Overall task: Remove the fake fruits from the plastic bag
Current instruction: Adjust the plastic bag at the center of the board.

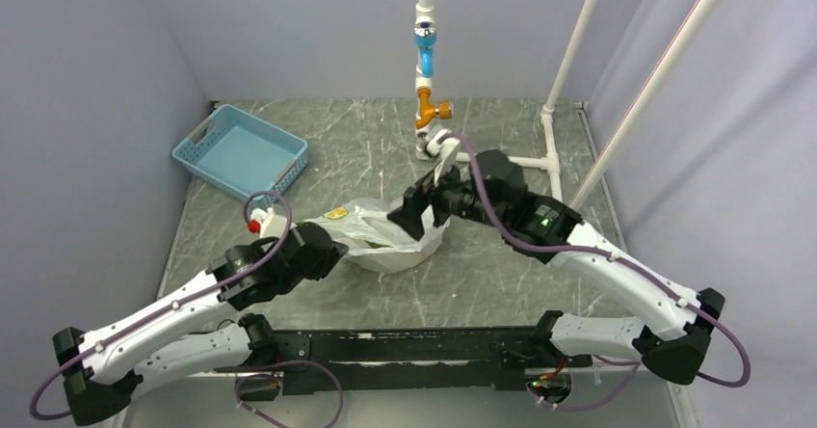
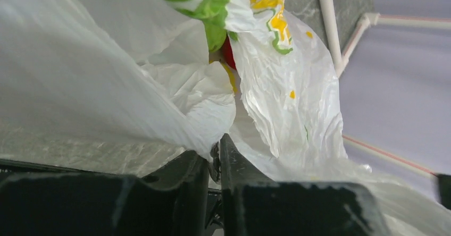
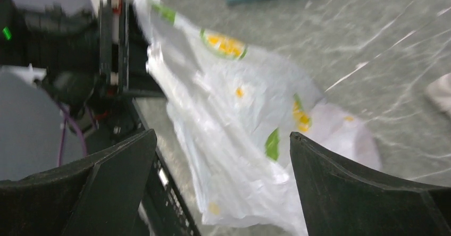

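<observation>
Left pincer (image 2: 214, 164) is gripping a fold of the plastic bag (image 2: 287, 103), its jaws nearly together with the thin white film pinched between them. Just past its fingers the bag is bunching up and gaping, and a red fruit (image 2: 228, 52) is peeking out of the gap with a sliver of yellow just below it. Whether the green beside it is a fruit or the bag's print, I cannot tell.

From above, that pincer is holding the bag's left end while the rest of the bag is lying crumpled on the desk (image 1: 501, 274), in the middle between the two arms.

Right pincer (image 3: 222, 137) is hanging wide open, grasping nothing, its two dark fingers spread apart above the bag's right end. In its own view the bag is stretching away toward the other arm, with yellow and green marks showing on the film.

Farther out, a blue basket (image 1: 241, 150) is sitting at the far left of the desk, well apart from the bag. White pipes (image 1: 551, 148) are standing at the far right.
</observation>
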